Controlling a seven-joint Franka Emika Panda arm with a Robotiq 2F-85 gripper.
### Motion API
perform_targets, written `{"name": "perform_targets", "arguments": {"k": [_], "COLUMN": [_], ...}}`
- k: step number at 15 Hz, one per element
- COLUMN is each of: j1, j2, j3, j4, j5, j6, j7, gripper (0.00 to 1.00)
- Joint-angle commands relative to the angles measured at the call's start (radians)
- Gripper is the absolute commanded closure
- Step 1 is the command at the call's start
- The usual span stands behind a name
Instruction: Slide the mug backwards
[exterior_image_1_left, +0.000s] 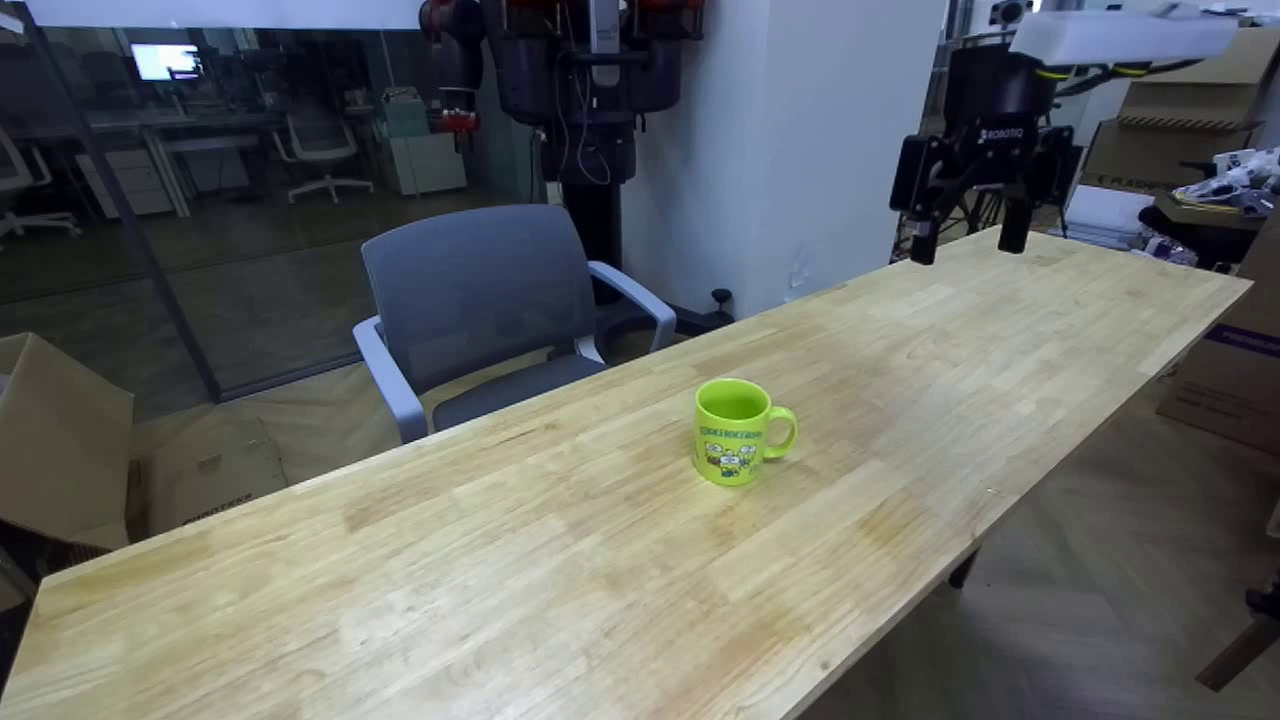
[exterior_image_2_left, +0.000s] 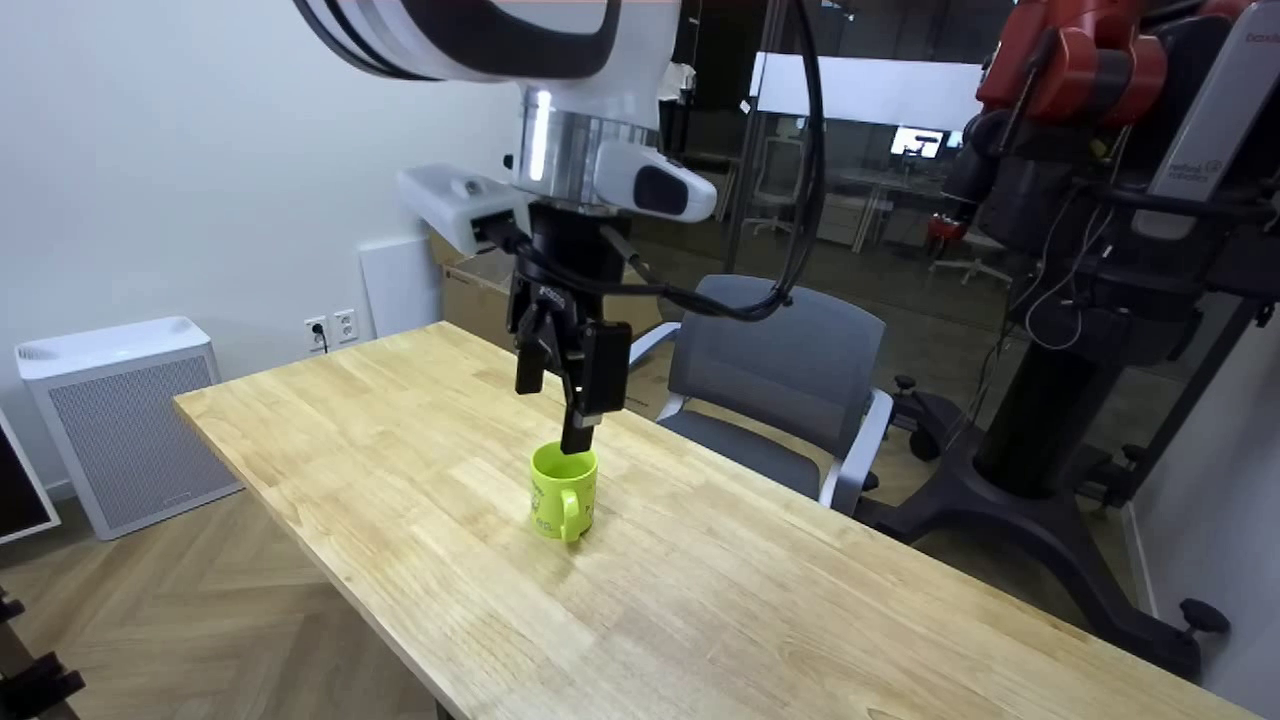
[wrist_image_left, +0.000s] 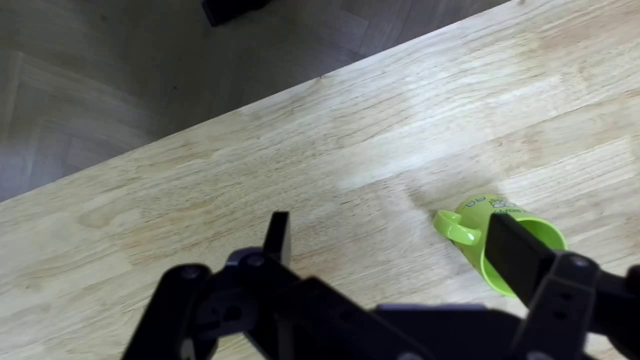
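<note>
A long bench (exterior_image_1_left: 500, 580) of light wood runs across both exterior views. Behind it stands a big black and red robot (exterior_image_2_left: 1110, 270) on wide, dark feet. A gray chair (exterior_image_1_left: 480, 290) with two arms is right next to the bench, on that same side. A white box (exterior_image_2_left: 130, 420) with a gray front stands low, near one end of the bench. The black gripper (exterior_image_1_left: 968, 246) hangs over the bench, and its two fingers (wrist_image_left: 517, 257) are spread apart with a gap between them. The bright green mug (exterior_image_1_left: 732, 432) stands straight up on the bench, between the two long sides and well apart from the gripper. In the wrist view, one finger hides a bit of its rim. Its loop handle (exterior_image_2_left: 570, 515) points toward the gripper's end of the bench. Little cartoon faces (exterior_image_1_left: 730, 462) are printed on its side.
</note>
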Motion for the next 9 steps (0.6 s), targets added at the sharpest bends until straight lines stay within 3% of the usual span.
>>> {"name": "perform_targets", "arguments": {"k": [1, 9], "j1": [0.020, 0.029], "j2": [0.055, 0.250], "j3": [-0.021, -0.036], "j4": [0.067, 0.302], "j5": [-0.019, -0.082], "j6": [-0.043, -0.184], "j7": [0.007, -0.022], "gripper": [0.00, 0.00]}}
